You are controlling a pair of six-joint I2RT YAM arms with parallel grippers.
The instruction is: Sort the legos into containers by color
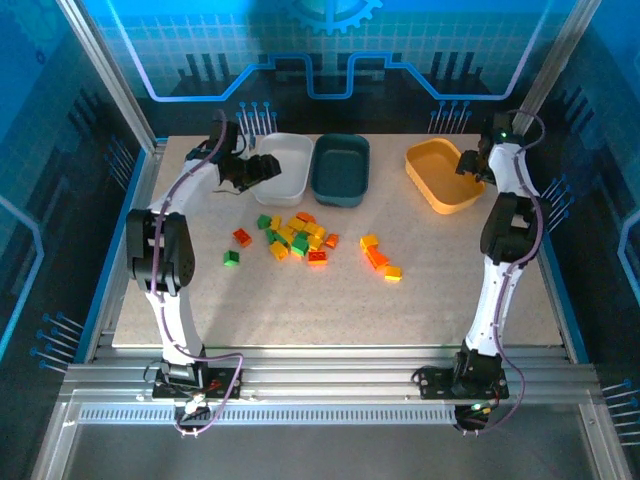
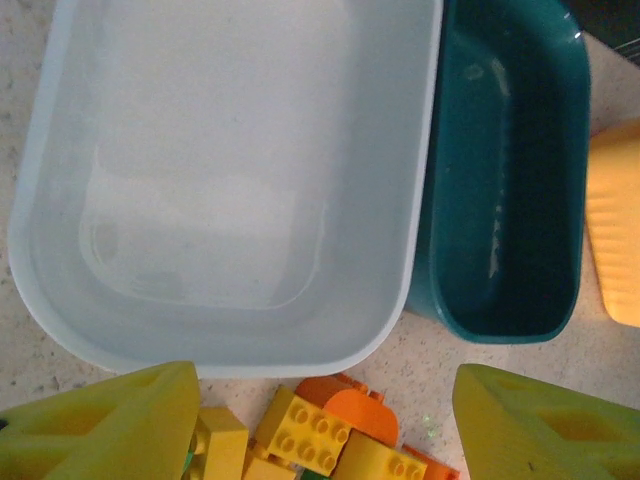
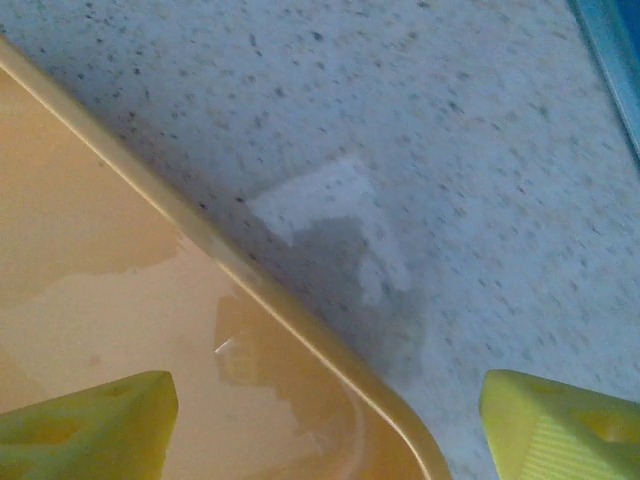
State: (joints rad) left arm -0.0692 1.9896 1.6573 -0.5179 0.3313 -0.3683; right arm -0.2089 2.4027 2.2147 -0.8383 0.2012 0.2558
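The legos lie loose mid-table: a mixed green, yellow and orange-red pile (image 1: 297, 237), a smaller orange and yellow group (image 1: 378, 256) to its right, and a lone green brick (image 1: 231, 258) to its left. Along the back stand the white tray (image 1: 290, 142), the dark teal tray (image 1: 340, 190) and the yellow-orange tray (image 1: 440, 180). My left gripper (image 1: 262, 170) hangs open at the white tray's near-left corner. In the left wrist view, yellow and orange bricks (image 2: 310, 430) lie below it. My right gripper (image 1: 468, 163) is open, holding nothing, and straddles the yellow-orange tray's rim (image 3: 300, 320).
The white tray (image 2: 230, 180) and teal tray (image 2: 510, 180) stand side by side, almost touching; the yellow-orange tray (image 2: 615, 230) sits apart to the right. A metal frame rail (image 1: 150, 160) borders the table on the left, and bare tabletop (image 1: 330, 310) stretches in front of the bricks.
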